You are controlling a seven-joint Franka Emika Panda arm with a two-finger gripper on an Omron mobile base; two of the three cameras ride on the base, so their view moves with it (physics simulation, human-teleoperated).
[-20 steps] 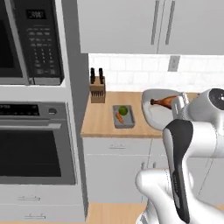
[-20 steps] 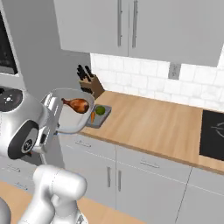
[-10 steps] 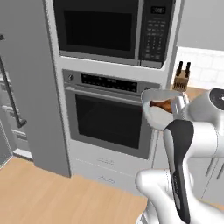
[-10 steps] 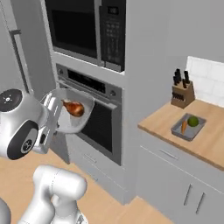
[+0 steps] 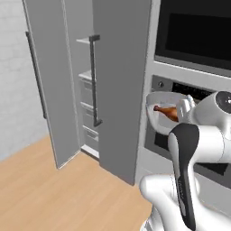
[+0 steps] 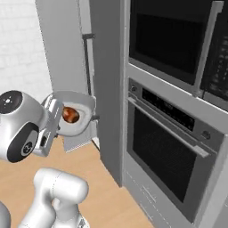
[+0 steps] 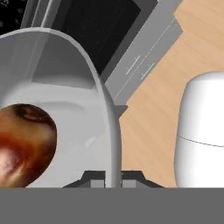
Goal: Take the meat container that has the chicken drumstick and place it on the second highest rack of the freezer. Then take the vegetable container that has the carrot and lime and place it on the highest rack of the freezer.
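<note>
The white arm rises from the base and bends at a dark elbow joint, its wrist held high at about chest level of the robot. The gripper (image 7: pixel 113 178) points mostly downward, its two dark fingertips pressed together on the thin rim of the meat container (image 5: pixel 159 100), one on each side of the wall. In the left base view the hand sits just right of that container; in the right base view it sits just left of the container (image 6: pixel 76 101), which hangs off it in the air.
</note>
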